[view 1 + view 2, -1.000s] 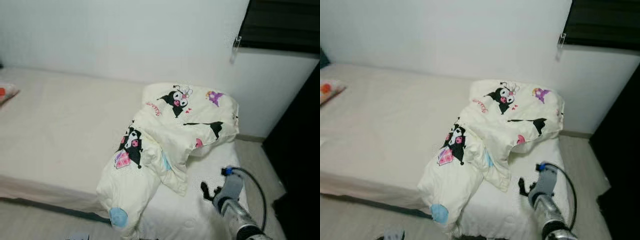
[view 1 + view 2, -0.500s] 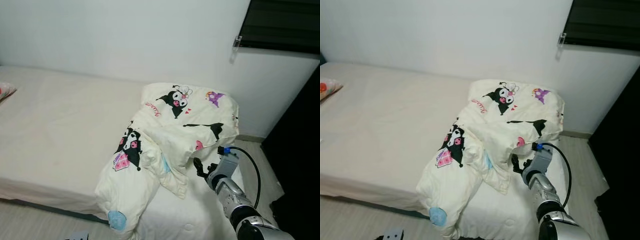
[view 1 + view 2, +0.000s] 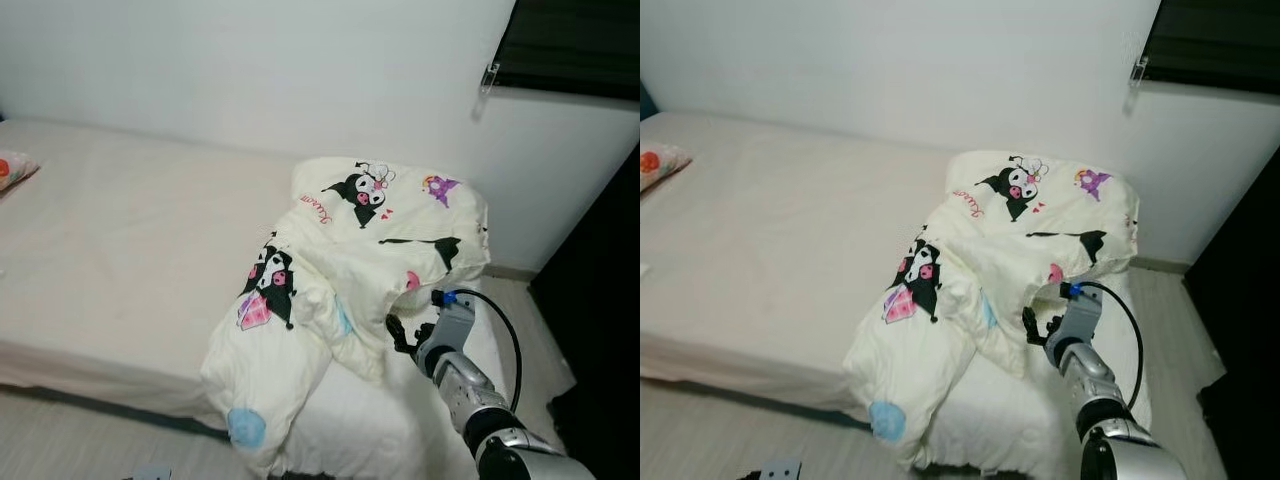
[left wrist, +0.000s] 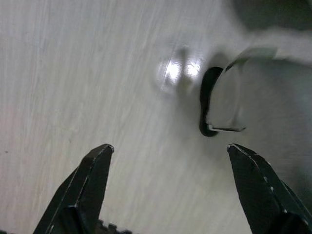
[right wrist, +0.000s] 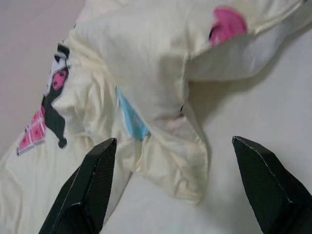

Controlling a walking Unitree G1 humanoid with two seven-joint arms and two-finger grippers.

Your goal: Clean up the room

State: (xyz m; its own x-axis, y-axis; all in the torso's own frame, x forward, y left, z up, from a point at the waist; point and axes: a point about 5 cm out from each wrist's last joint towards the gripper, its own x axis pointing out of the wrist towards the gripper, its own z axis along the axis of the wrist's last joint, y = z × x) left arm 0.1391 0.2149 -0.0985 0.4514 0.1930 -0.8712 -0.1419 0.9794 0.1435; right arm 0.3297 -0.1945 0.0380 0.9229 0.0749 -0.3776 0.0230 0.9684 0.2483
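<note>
I see the crumpled quilt (image 3: 340,280) heaped at the right end of the bed (image 3: 120,250), its long axis running from 1 o'clock down to 7 o'clock and spilling over the near edge. My right gripper (image 3: 408,336), fingers spread and empty, sits just beside the hanging corner at its 2 o'clock, so this arm is nearer. My left gripper (image 4: 170,190) hangs open over the floor (image 4: 73,73).

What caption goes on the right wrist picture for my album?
Open right gripper reaching toward crumpled cartoon-print comforter on the bed.
</note>
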